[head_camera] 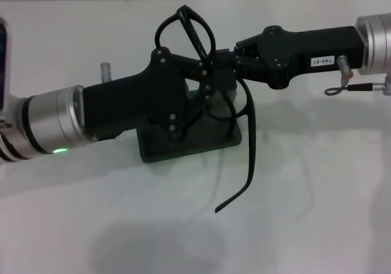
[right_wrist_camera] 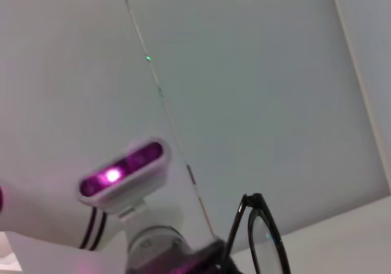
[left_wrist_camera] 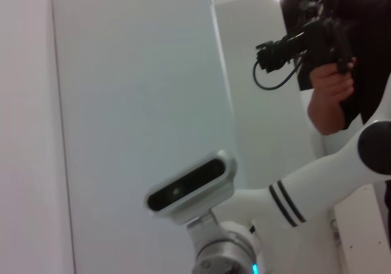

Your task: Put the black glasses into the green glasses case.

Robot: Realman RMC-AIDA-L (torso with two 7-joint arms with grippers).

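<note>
Step in hand: both arms met over the green glasses case [head_camera: 189,142], the black glasses [head_camera: 198,32] held in the air between them; judged a handover or a re-grip ahead of lowering.
Left claw [head_camera: 204,81]: reached in from the left, above the case; fingers merged with the dark frame and the other arm, so open or closed could not be told.
Right claw [head_camera: 235,57]: reached in from the right, tips at the frame near the hinge; apparently pinched on it, though not surely.
Black glasses: lifted clear of the tabletop [head_camera: 317,188], lenses tilted up and away, one temple arm [head_camera: 244,164] hanging down past the case's near edge; rim also seen close in the right wrist view [right_wrist_camera: 263,237].
Green glasses case: sat on the tabletop directly beneath the claws, mostly hidden; lid position not readable.
Doing it well: best to fold or gather the dangling temple first, level the frame along the case's long side, then lower straight.
Risk: trailing temple likely to catch the case rim or push the case aside.
</note>
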